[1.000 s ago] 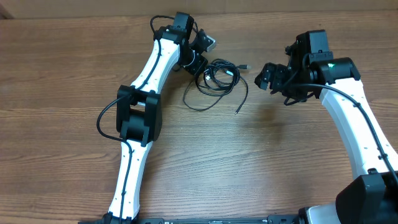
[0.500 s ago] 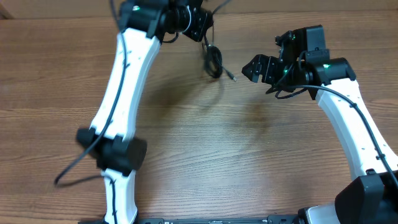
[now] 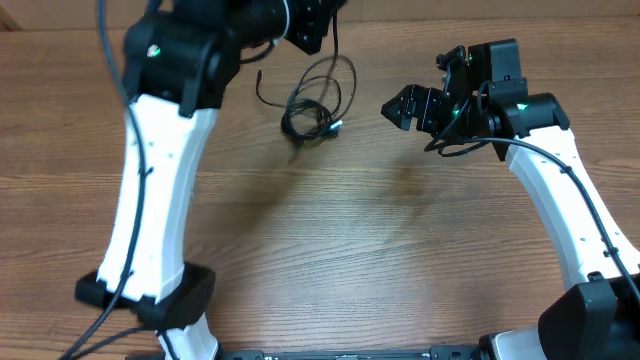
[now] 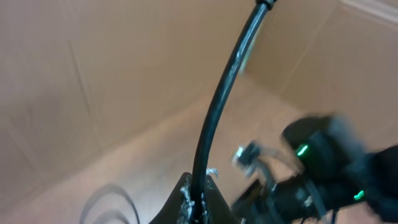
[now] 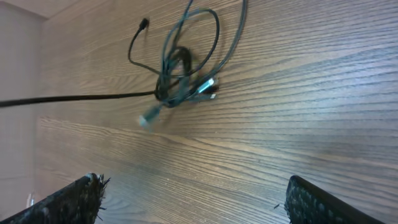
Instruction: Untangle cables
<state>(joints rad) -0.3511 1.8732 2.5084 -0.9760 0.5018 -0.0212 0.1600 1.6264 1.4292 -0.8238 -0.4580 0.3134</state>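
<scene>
The cables (image 3: 316, 104) are a tangled bundle of thin black cords with small plug ends, dangling below my raised left gripper (image 3: 312, 24) at the table's far middle. The left gripper is shut on one black strand (image 4: 214, 118), which runs up out of its closed fingers (image 4: 186, 198). My right gripper (image 3: 399, 107) is open and empty, just right of the bundle and apart from it. In the right wrist view the bundle (image 5: 181, 76) is blurred over the wood, and one taut strand (image 5: 68, 98) leads off left, beyond the right gripper (image 5: 193, 186).
The wooden table (image 3: 330, 240) fills the overhead view. The left arm (image 3: 160, 170) stands tall over the left half. The right arm (image 3: 555, 190) spans the right side and shows blurred in the left wrist view (image 4: 323, 168). A tan wall (image 4: 112, 74) stands behind.
My left arm has risen high with a strand in its grip, lifting the bundle off the table and swinging it left. My right gripper has edged left toward it.
</scene>
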